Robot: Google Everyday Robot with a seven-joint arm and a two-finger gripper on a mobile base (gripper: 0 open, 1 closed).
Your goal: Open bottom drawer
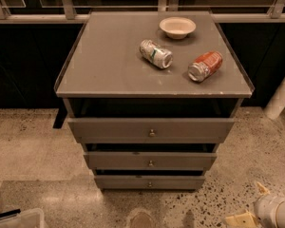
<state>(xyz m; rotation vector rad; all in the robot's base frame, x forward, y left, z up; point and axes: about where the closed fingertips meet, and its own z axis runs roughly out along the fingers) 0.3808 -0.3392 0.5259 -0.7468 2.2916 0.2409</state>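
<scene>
The grey cabinet (109,65) stands in the middle of the camera view with three drawers. The bottom drawer (123,182) is the lowest, thinnest front, with a small round metal knob (149,184). Only a thin dark gap shows above it, and none of its inside is visible. My gripper (250,204) is low at the right edge, over the floor, to the right of the bottom drawer and well apart from it. Its two pale fingers (261,188) are spread open with nothing between them.
On the cabinet top lie a white bowl (177,27), a green and white can (156,53) and a red can (205,66), both on their sides. A white post (281,96) stands at the right. A clear plastic bin (19,219) sits at bottom left on the speckled floor.
</scene>
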